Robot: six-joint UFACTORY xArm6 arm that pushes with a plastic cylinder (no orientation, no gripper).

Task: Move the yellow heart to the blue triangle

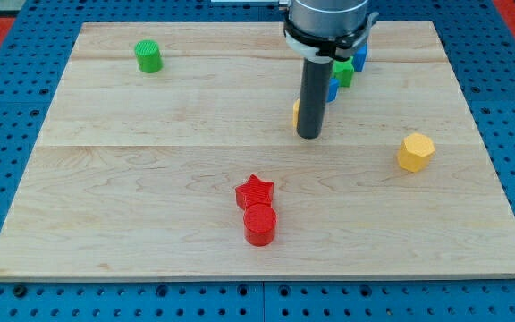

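Note:
My tip (pixel 309 136) rests on the wooden board (pixel 150 179) a little right of the centre. A sliver of a yellow block (pixel 296 114), probably the yellow heart, shows at the rod's left edge; the rest is hidden behind the rod. It seems to touch the rod. A blue block (pixel 332 90), probably the blue triangle, shows just right of the rod, toward the view's top, and is also partly hidden. The yellow and blue blocks are close together with the rod in front of them.
A green block (pixel 343 73) and another blue block (pixel 360 58) sit behind the rod near the top edge. A green cylinder (pixel 148 56) stands top left. A yellow hexagon (pixel 415 152) lies right. A red star (pixel 255 190) touches a red cylinder (pixel 260 224) at bottom centre.

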